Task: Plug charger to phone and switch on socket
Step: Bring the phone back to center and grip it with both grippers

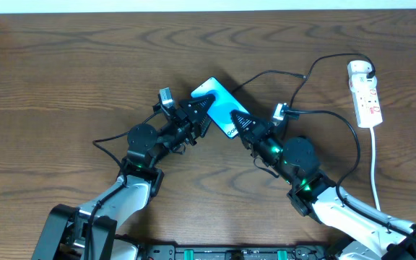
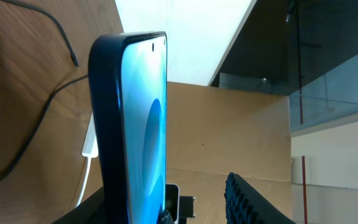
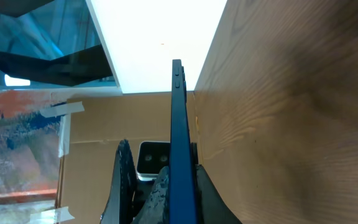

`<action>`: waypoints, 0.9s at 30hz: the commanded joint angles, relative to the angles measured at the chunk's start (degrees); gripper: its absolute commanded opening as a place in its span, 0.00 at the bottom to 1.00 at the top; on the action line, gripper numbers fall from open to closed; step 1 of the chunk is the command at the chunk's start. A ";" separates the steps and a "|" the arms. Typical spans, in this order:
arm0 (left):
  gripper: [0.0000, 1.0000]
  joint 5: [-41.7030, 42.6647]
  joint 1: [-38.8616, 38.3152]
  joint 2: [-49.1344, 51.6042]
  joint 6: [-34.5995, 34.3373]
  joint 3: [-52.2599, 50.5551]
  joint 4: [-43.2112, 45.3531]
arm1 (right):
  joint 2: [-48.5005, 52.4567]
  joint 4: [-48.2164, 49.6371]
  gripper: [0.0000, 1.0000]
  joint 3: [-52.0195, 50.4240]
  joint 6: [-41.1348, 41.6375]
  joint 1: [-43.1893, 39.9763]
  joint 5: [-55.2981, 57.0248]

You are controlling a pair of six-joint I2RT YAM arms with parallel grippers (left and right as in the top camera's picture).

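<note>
The phone (image 1: 219, 107), blue screen lit, is held slanted above mid-table between my two grippers. My right gripper (image 1: 242, 123) is shut on its lower right end; in the right wrist view the phone (image 3: 179, 124) is edge-on with a finger pressed on each face. My left gripper (image 1: 198, 119) is open around the phone (image 2: 138, 124): one finger is by its back, the other (image 2: 250, 199) stands apart from the screen. The charger's black cable (image 1: 284, 72) runs from a white plug (image 1: 360, 68) on the socket strip (image 1: 365, 97) towards the phone. Its tip (image 2: 74, 61) lies loose on the table.
The strip's white cord (image 1: 375, 166) runs down the right side to the front edge. Thin black camera cables (image 1: 341, 119) loop beside each arm. A white wall edge (image 1: 208, 6) bounds the far side of the wooden table (image 1: 63, 79).
</note>
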 commanded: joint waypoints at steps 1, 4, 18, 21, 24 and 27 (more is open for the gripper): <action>0.47 -1.62 0.02 -0.11 0.55 0.81 1.16 | 0.02 -0.26 0.01 0.59 -0.04 2.27 -2.29; 0.46 -1.60 0.02 -0.11 0.57 0.81 1.14 | 0.02 -0.24 0.01 0.59 -0.04 3.08 -2.32; 0.23 -1.60 0.02 -0.11 0.57 0.81 1.14 | 0.02 -0.42 0.01 0.59 -0.26 3.43 -4.74; 0.19 -1.60 0.02 -0.11 0.59 0.81 1.14 | 0.02 -0.42 0.01 0.59 -0.26 4.37 -4.72; 0.11 -1.60 0.02 -0.11 0.57 0.81 1.14 | 0.02 -0.48 0.01 0.59 -0.28 5.53 -4.70; 0.08 -1.55 0.02 -0.11 0.59 0.81 1.14 | 0.02 -0.94 0.03 0.59 -0.28 5.92 -4.70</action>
